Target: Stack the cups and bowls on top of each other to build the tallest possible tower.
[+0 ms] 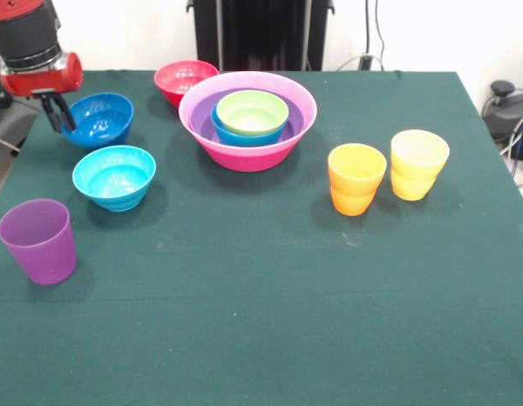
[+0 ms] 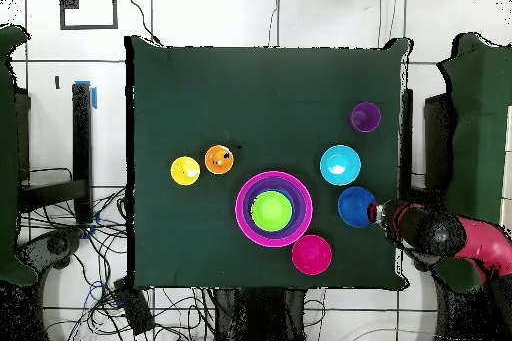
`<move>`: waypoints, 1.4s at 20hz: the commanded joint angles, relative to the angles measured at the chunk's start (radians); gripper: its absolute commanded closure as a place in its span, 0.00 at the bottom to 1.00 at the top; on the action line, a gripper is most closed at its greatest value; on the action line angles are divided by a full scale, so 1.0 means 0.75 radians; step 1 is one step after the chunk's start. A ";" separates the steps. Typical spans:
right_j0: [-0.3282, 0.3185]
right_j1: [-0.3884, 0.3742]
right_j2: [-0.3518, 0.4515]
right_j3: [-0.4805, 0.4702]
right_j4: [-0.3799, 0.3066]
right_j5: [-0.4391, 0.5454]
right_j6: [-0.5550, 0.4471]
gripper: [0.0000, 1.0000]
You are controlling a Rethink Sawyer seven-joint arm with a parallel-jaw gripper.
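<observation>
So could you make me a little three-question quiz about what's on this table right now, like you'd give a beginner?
1. True or false: the lime green bowl sits innermost in the nest whose outer bowl is the hot-pink bowl.
2. Which bowl is the gripper at? A) cyan bowl B) dark blue bowl C) red-pink bowl
3. How many cups stand on the table, and what colours?

Key
1. True.
2. B; the gripper is at its rim.
3. Three: the purple cup stands alone, the orange cup and yellow cup side by side.
</observation>
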 commanded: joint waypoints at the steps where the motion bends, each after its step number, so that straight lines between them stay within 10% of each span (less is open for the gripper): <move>1: 0.015 0.062 0.040 -0.065 -0.031 0.032 -0.471 1.00; 18: 0.037 0.032 0.006 -0.021 -0.049 -0.016 -0.341 1.00; 28: 0.034 -0.288 0.064 0.240 0.075 0.018 -0.189 1.00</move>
